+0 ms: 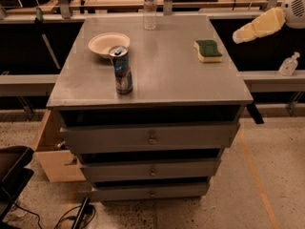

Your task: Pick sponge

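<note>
The sponge (208,50) lies flat on the grey cabinet top (162,75) near its right edge, dark green scouring side up over pale yellow foam. My gripper (238,36) comes in from the upper right with pale yellow pads. Its tip hangs in the air to the right of the sponge and a little above it, beyond the cabinet's right edge. It touches nothing.
A white bowl (108,44) and a blue drink can (121,70) stand on the left half of the top. A clear plastic bottle (150,6) stands at the back edge. A small pump bottle (289,64) sits on a ledge at the right. A cardboard box (50,147) stands at the lower left.
</note>
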